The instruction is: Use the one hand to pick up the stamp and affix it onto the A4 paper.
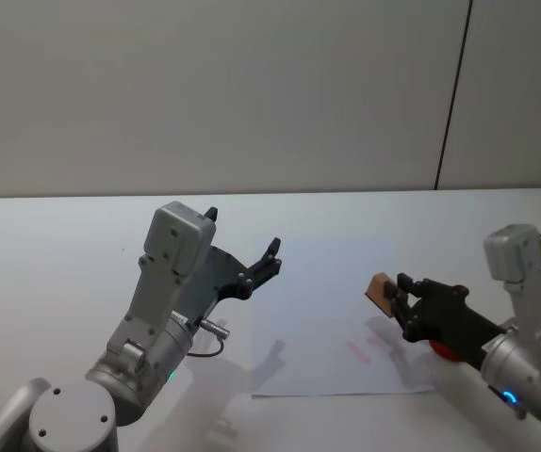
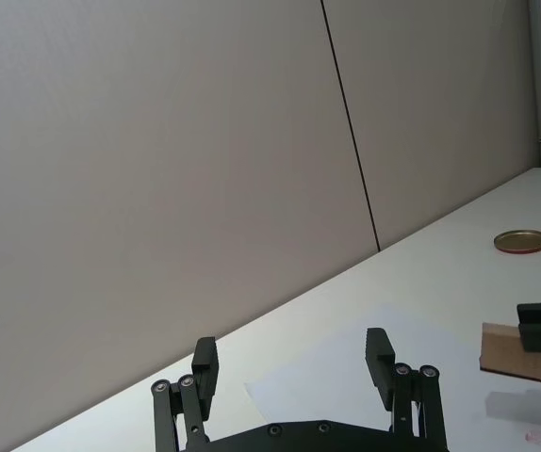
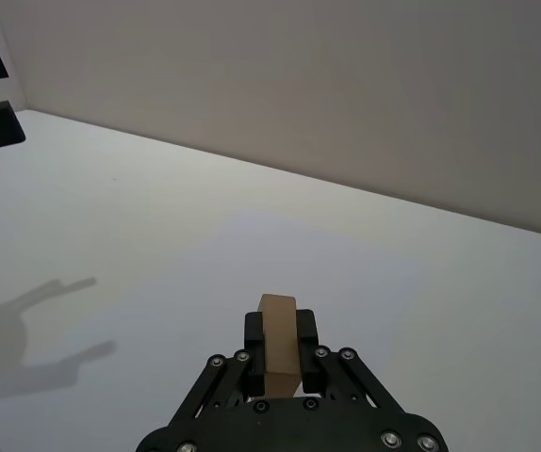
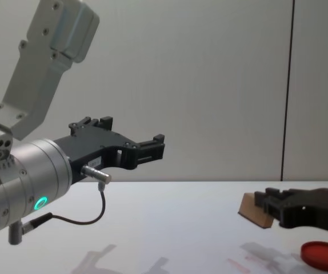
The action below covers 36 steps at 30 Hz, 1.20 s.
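Right end effector [image 1: 395, 294] holds the stamp [image 1: 378, 288] over the A4 paper [image 1: 313, 363].
Its fingers clamp the tan block, which hangs tilted above the sheet's right part, clear of the white bench [image 1: 63, 245]. A red disc [image 4: 323, 254] lies below the arm. The left end effector [image 1: 242, 233] is raised at the left, fingers spread wide.

The right end effector [image 4: 266, 209] holds the stamp [image 4: 252, 210] above the table [image 4: 181, 228].
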Each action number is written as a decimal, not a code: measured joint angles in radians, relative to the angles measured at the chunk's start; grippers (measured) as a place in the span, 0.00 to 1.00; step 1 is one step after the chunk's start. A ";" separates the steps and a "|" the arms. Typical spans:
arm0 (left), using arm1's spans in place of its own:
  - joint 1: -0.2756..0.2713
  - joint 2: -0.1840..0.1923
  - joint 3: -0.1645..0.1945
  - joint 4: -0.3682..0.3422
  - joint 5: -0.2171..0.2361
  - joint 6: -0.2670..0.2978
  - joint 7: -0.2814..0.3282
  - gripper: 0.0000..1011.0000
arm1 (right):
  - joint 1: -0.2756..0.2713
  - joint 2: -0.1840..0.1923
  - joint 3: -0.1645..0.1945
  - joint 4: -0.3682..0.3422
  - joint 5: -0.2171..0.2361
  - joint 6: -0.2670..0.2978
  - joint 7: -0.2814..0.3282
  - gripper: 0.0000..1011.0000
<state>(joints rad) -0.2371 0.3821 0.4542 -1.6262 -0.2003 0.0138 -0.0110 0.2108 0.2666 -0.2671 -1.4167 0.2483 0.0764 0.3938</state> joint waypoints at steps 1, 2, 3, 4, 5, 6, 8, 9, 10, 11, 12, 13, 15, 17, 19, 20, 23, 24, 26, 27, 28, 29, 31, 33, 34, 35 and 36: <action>0.000 0.000 0.000 0.000 0.000 0.000 0.000 0.98 | 0.003 -0.003 -0.002 0.005 -0.003 0.000 0.000 0.19; 0.000 0.000 0.000 0.000 0.000 0.000 0.000 0.98 | 0.009 -0.008 -0.005 0.016 -0.007 0.000 0.001 0.19; 0.000 0.000 0.000 0.000 0.000 0.000 0.000 0.98 | 0.012 -0.010 -0.007 0.023 -0.009 -0.001 0.002 0.19; 0.000 0.000 0.000 0.000 0.000 0.000 0.000 0.98 | 0.015 -0.013 -0.008 0.029 -0.011 -0.001 0.002 0.19; 0.000 0.000 0.000 0.000 0.000 0.000 0.000 0.98 | 0.017 -0.015 -0.010 0.034 -0.013 -0.002 0.002 0.19; 0.000 0.000 0.000 0.000 0.000 0.000 0.000 0.98 | 0.022 -0.019 -0.013 0.044 -0.019 -0.003 0.003 0.19; 0.000 0.000 0.000 0.000 0.000 0.000 0.000 0.98 | 0.030 -0.024 -0.017 0.059 -0.026 -0.007 0.003 0.19; 0.000 0.000 0.000 0.000 0.000 0.000 0.000 0.98 | 0.032 -0.026 -0.018 0.063 -0.029 -0.009 0.003 0.19; 0.000 0.000 0.000 0.000 0.000 0.000 0.000 0.98 | 0.034 -0.028 -0.019 0.068 -0.032 -0.010 0.004 0.19; 0.000 0.000 0.000 0.000 0.000 0.000 0.000 0.98 | 0.035 -0.030 -0.021 0.072 -0.035 -0.012 0.004 0.19; 0.000 0.000 0.000 0.000 0.000 0.000 0.000 0.98 | 0.040 -0.033 -0.024 0.083 -0.043 -0.017 0.004 0.19; 0.000 0.000 0.000 0.000 0.000 0.000 0.000 0.98 | 0.042 -0.035 -0.025 0.087 -0.045 -0.018 0.004 0.19; 0.000 0.000 0.000 0.000 0.000 0.000 0.000 0.98 | 0.046 -0.038 -0.028 0.098 -0.055 -0.025 0.004 0.19; 0.000 0.000 0.000 0.000 0.000 0.000 0.000 0.98 | 0.050 -0.041 -0.031 0.107 -0.063 -0.031 0.005 0.19; 0.000 0.000 0.000 0.000 0.000 0.000 0.000 0.98 | 0.054 -0.043 -0.034 0.118 -0.075 -0.040 0.005 0.19; 0.000 0.000 0.000 0.000 0.000 0.000 0.000 0.98 | 0.056 -0.044 -0.035 0.121 -0.078 -0.042 0.005 0.19; 0.000 0.000 0.000 0.000 0.000 0.000 0.000 0.98 | 0.062 -0.047 -0.037 0.133 -0.092 -0.053 0.006 0.19; 0.000 0.000 0.000 0.000 0.000 0.000 0.000 0.98 | 0.063 -0.048 -0.038 0.135 -0.096 -0.055 0.006 0.19; 0.000 0.000 0.000 0.000 0.000 0.000 0.000 0.98 | 0.069 -0.049 -0.039 0.144 -0.105 -0.062 0.007 0.19; 0.000 0.000 0.000 0.000 0.000 0.000 0.000 0.98 | 0.070 -0.050 -0.039 0.146 -0.107 -0.064 0.008 0.19; 0.000 0.000 0.000 0.000 0.000 0.000 0.000 0.98 | 0.073 -0.051 -0.040 0.152 -0.112 -0.066 0.009 0.19; 0.000 0.000 0.000 0.000 0.000 0.000 0.000 0.98 | 0.074 -0.051 -0.040 0.154 -0.115 -0.068 0.009 0.19; 0.000 0.000 0.000 0.000 0.000 0.000 0.000 0.98 | 0.078 -0.052 -0.041 0.159 -0.121 -0.071 0.011 0.19; 0.000 0.000 0.000 0.000 0.000 0.000 0.000 0.98 | 0.081 -0.052 -0.041 0.163 -0.125 -0.072 0.012 0.19; 0.000 0.000 0.000 0.000 0.000 0.000 0.000 0.98 | 0.083 -0.053 -0.041 0.166 -0.127 -0.072 0.014 0.19; 0.000 0.000 0.000 0.000 0.000 0.000 0.000 0.98 | 0.084 -0.053 -0.041 0.168 -0.129 -0.072 0.014 0.19; 0.000 0.000 0.000 0.000 0.000 0.000 0.000 0.98 | 0.085 -0.053 -0.041 0.169 -0.130 -0.072 0.015 0.19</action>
<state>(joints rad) -0.2371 0.3821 0.4542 -1.6262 -0.2004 0.0138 -0.0109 0.2956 0.2136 -0.3082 -1.2477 0.1184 0.0041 0.4086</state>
